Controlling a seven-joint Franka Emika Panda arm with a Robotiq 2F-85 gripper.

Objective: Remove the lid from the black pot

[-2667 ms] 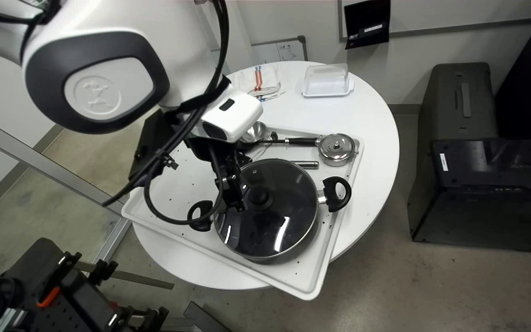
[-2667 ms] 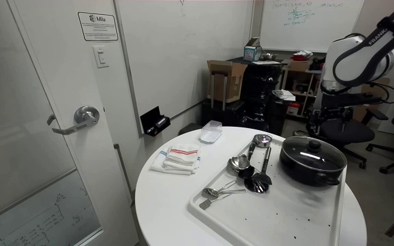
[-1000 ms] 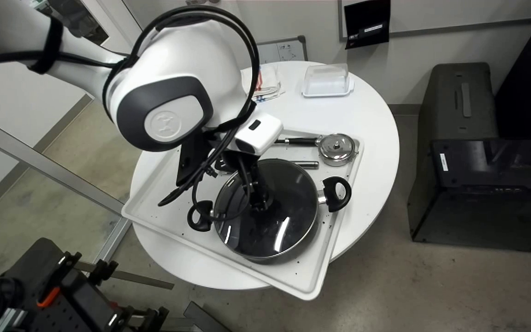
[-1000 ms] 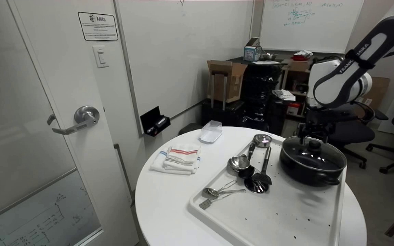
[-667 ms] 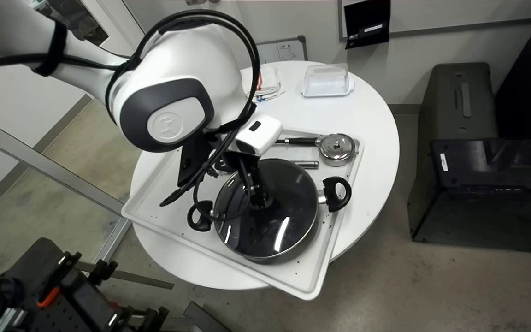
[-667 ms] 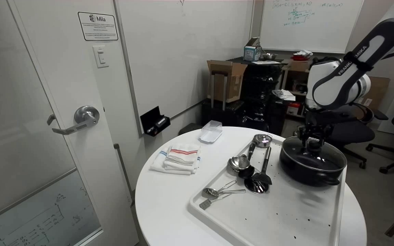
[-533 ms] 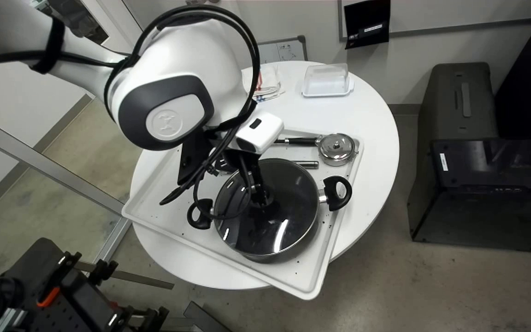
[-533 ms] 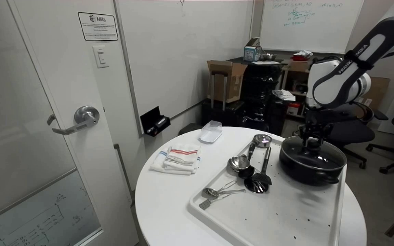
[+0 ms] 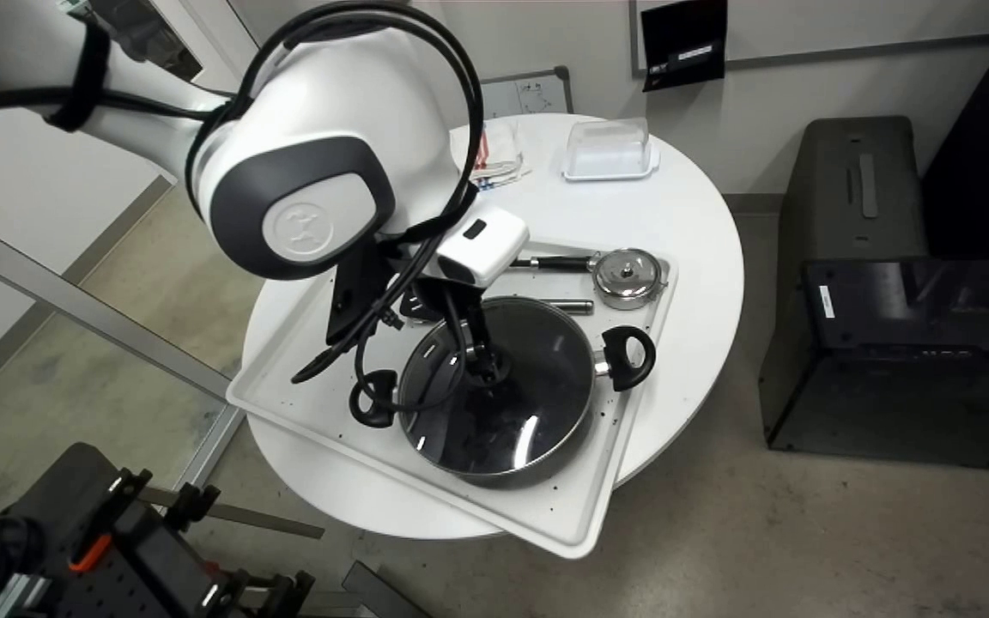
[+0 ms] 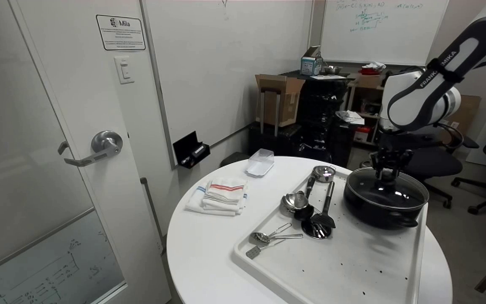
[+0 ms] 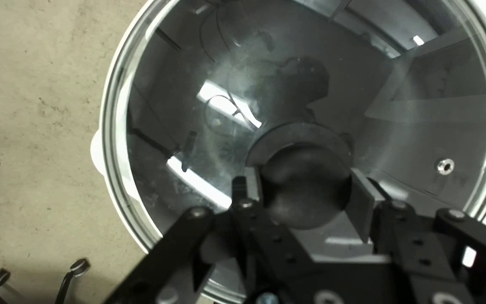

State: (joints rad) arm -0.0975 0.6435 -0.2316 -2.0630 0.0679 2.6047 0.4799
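The gripper has hold of the round knob of the glass lid: in the wrist view the pads touch it from either side, the jaws parted only by the knob's width. The lid is on the black pot, covering its mouth (whether its rim sits fully down or slightly raised, I cannot tell). The pot is toward one end of the white tray, its loop handles pointing to opposite sides, and the tray lies on a round white table. In an exterior view, a black spatula and small metal utensils are on the tray, while folded towels and a clear plastic box are on the table beside it.
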